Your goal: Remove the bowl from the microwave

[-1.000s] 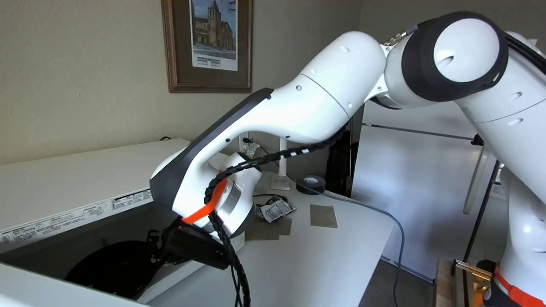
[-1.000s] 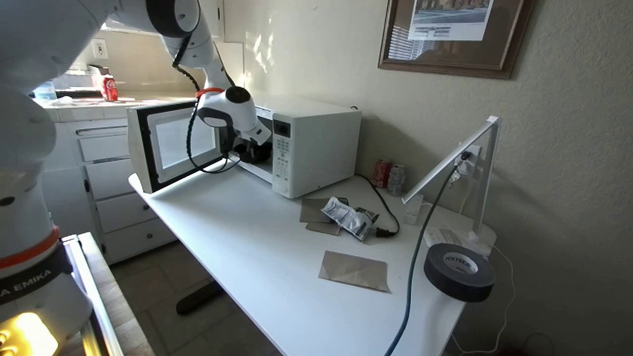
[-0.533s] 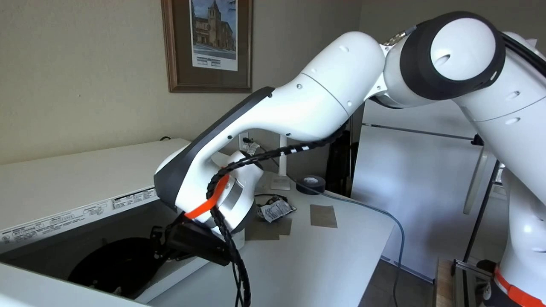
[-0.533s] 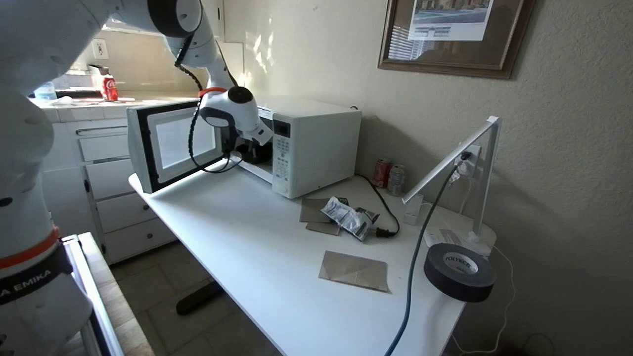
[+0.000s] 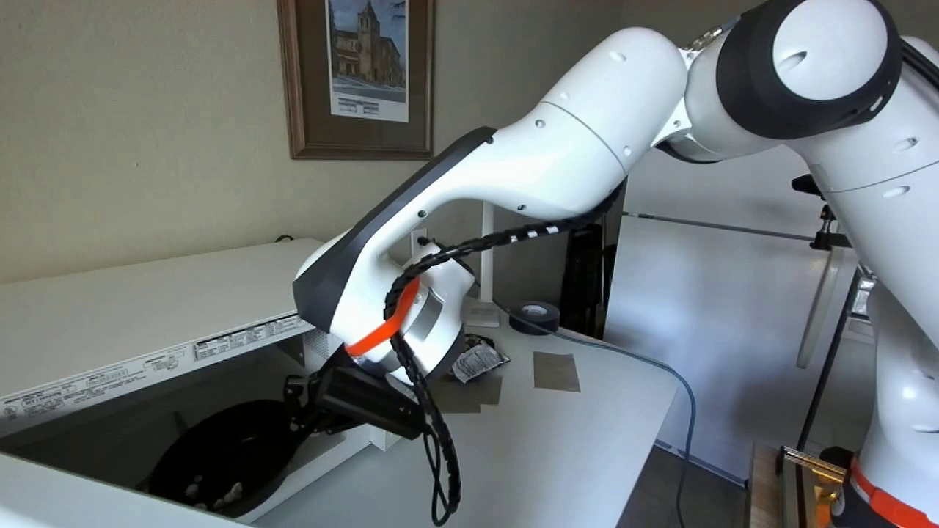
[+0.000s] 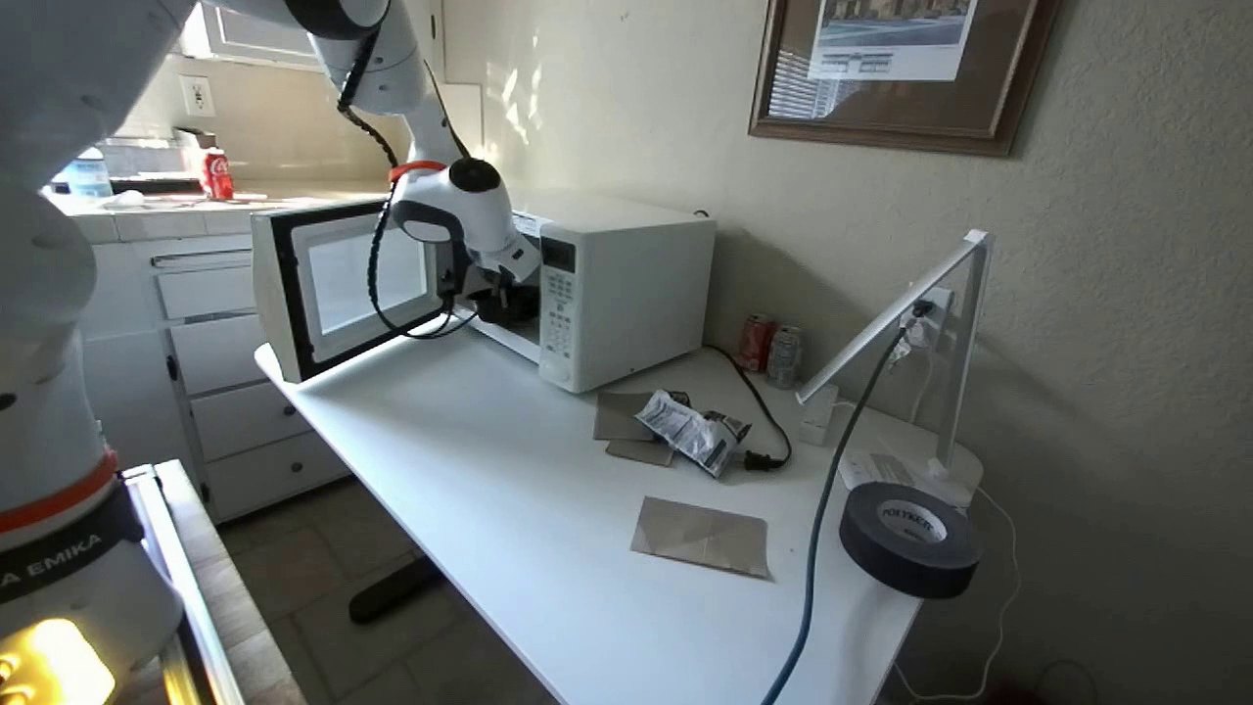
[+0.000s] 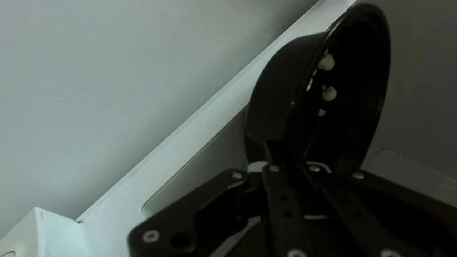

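Observation:
The glossy black bowl (image 5: pixel 227 447) is inside the open white microwave (image 5: pixel 169 304), near its front opening. It looks tilted, with a few small white pieces inside it. The bowl also shows in the wrist view (image 7: pixel 353 117), where its rim runs down between my fingers. My gripper (image 7: pixel 291 151) is shut on the bowl's near rim; the fingertips are dark and partly hidden against it. In an exterior view the gripper (image 5: pixel 299 418) is at the bowl's right edge. In an exterior view the microwave (image 6: pixel 636 294) stands with its door open, and the arm hides much of the opening.
The microwave door (image 6: pixel 362 279) stands wide open at the side of the opening. On the white table (image 6: pixel 489 441) lie cardboard pieces (image 6: pixel 702 537), a silver packet (image 6: pixel 690 431), a power cord, cans (image 6: pixel 768 348), a lamp and a tape roll (image 6: pixel 910 539).
In an exterior view the gripper and bowl have moved together to the right, toward the opening, and slightly up. More of the white pieces inside the bowl now show.

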You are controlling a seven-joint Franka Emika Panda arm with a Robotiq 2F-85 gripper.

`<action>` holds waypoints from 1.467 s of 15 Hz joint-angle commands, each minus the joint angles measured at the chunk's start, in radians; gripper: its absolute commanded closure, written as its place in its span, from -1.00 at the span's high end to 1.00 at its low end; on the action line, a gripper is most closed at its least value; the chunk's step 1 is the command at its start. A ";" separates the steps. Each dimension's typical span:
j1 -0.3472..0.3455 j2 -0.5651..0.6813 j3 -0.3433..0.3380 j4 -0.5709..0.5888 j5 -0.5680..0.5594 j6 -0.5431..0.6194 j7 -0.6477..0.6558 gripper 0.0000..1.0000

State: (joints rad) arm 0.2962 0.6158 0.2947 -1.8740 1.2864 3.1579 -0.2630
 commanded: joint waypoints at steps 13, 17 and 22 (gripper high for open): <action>-0.125 -0.328 0.093 -0.366 0.107 -0.149 -0.087 -0.96; -0.161 -0.422 0.087 -0.472 0.126 -0.232 -0.164 -0.96; -0.209 -0.546 0.066 -0.617 0.141 -0.340 -0.252 -0.96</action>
State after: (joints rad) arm 0.1199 0.1755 0.3673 -2.3790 1.3920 2.8870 -0.4474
